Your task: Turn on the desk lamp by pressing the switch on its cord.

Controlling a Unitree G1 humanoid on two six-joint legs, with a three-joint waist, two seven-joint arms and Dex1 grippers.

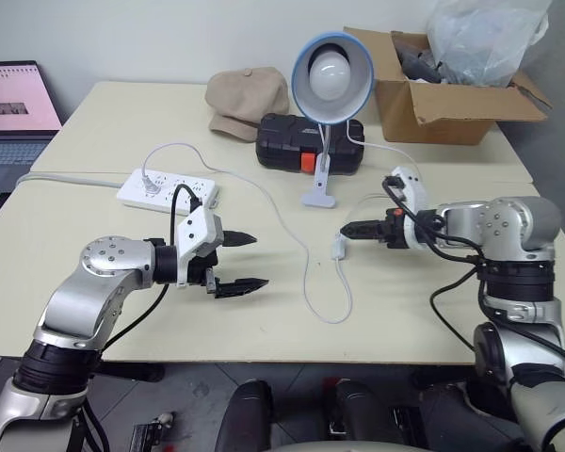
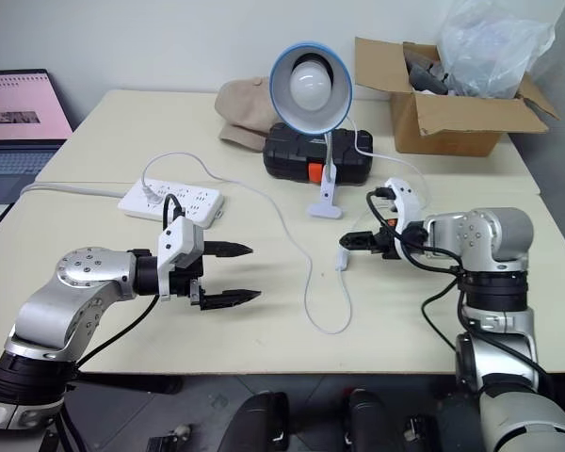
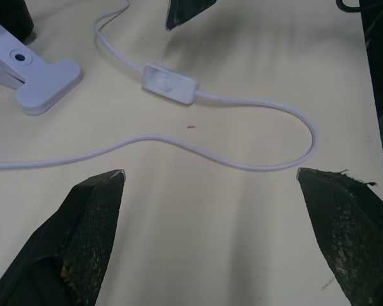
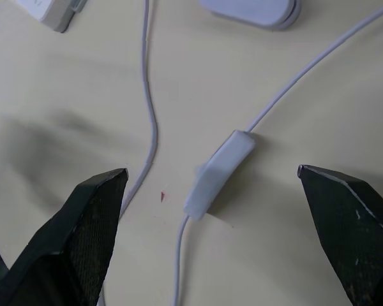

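Desk lamp unlit, upper centre of frame; nothing pressed yet. Switch lies on the cord, centre-right. My right gripper hovers just beside it, fingers wide, empty. Left gripper wide, idle. Press remains.

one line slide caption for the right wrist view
Open right gripper poised above the cord switch on the table.

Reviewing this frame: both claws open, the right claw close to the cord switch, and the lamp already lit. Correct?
Not quite: the desk lamp is unlit, its bulb dull in the left eye view. The rest holds: left claw and right claw are open, the right near the switch.
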